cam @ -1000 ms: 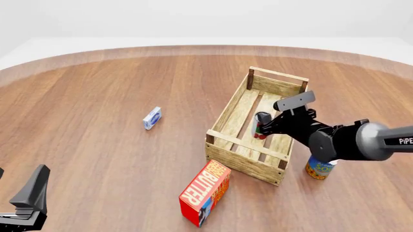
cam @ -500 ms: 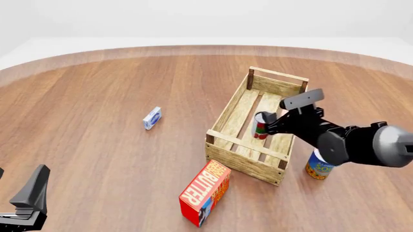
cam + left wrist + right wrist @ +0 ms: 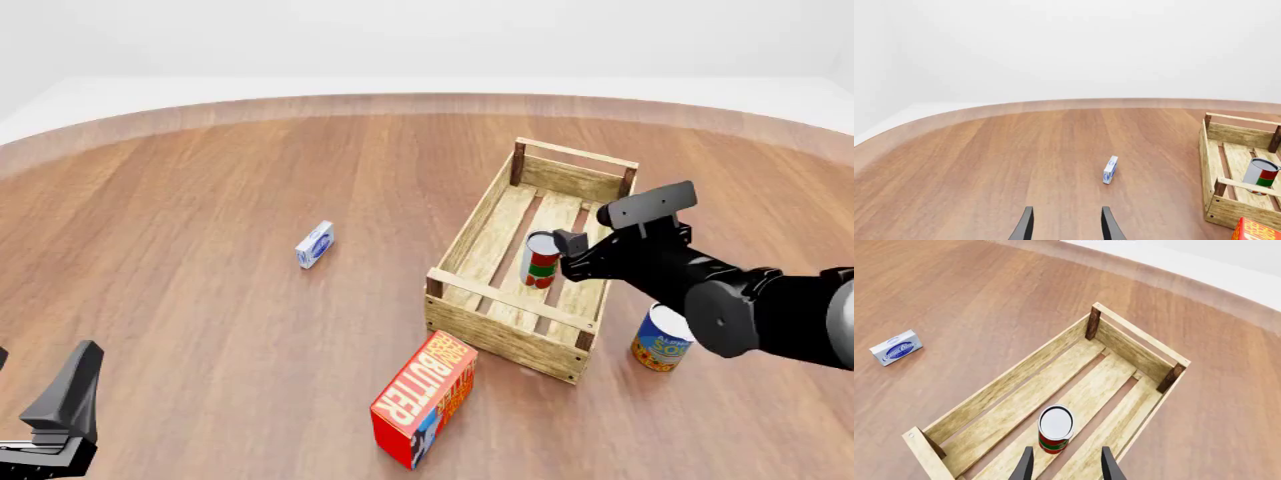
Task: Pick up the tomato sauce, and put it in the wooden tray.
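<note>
**A:** ok so left to right, what's different? The left gripper (image 3: 60, 420) looks parked at the near edge same as before, fingers parted with nothing between them, and the little blue-and-white box (image 3: 315, 244) is sitting out ahead of it, well apart.

**B:** yeah, nothing happening on that side. The butter box (image 3: 424, 399) hasn't budged either. The action is at the wooden tray (image 3: 470, 238). A second ago the tomato sauce (image 3: 542, 259) was pinched in the right gripper (image 3: 571, 257) down over the slats. Now the can stands upright on the tray floor on its own, and the gripper has backed up and off toward its own arm's side.

**A:** so it let go?

**B:** looks like it. In the right wrist view the can (image 3: 1055, 429) sits just ahead of the fingertips (image 3: 1025, 465), with both fingers spread wider than it and not touching it.

**A:** and the blue-and-yellow can (image 3: 662, 339)?

**B:** outside the tray, under the right arm, untouched. I'd call the placing done, just the retreat left.
</note>
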